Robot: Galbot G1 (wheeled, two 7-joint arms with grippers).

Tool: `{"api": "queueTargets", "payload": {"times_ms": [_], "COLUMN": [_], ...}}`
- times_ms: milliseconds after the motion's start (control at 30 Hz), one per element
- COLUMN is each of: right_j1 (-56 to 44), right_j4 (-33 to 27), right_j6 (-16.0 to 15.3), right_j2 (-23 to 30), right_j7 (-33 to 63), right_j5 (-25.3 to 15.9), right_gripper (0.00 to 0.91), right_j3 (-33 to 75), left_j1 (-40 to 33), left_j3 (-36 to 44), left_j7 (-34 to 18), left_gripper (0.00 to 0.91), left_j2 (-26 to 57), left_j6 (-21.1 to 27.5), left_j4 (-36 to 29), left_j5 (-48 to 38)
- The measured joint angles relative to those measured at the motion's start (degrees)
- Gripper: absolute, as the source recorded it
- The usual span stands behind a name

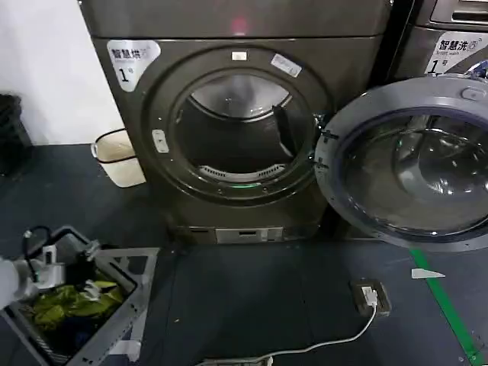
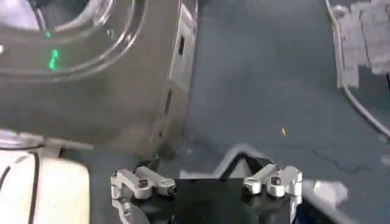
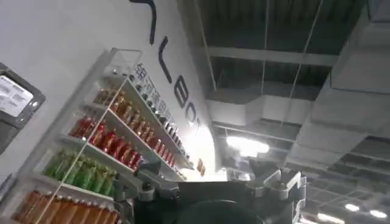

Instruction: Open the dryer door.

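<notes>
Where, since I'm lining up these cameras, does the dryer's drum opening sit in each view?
Head view: the drum opening is upper centre, with the dryer door swung open to its right.
Left wrist view: its lower rim curves past beyond the left claw.
Right wrist view: this camera faces a drinks shelf and ceiling instead.
Shared landmark: the green light on the rim, also in the left wrist view.

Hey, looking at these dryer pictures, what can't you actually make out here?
- Large round dryer door with grey plastic rim: head view, its right side is cut off by the picture edge.
- Grey laundry basket: head view, cut off by the lower left corner; the green clothes inside are too jumbled to identify.
- Left claw: open, holding nothing.
- Right claw: open, pointing up toward ceiling and drink shelves.
</notes>
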Motion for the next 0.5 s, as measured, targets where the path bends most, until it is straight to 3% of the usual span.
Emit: {"api": "queueTargets", "payload": {"times_ms": [500], "right_j1": [-0.2], "right_j4": [-1.3], "right_j6": [0.0], "right_j2": [-0.7], "right_j7": [0.0], "right_j5": [0.0], "right_gripper": [0.907], "right_j3": [1.5], "left_j1": [3.0], "left_j3": [-0.5], "left_j7": [3.0], "left_gripper": [0.907], "left_j2": [1.2], "left_j6": [-2.0], "left_j4": [7.5], "left_j5": [3.8]}}
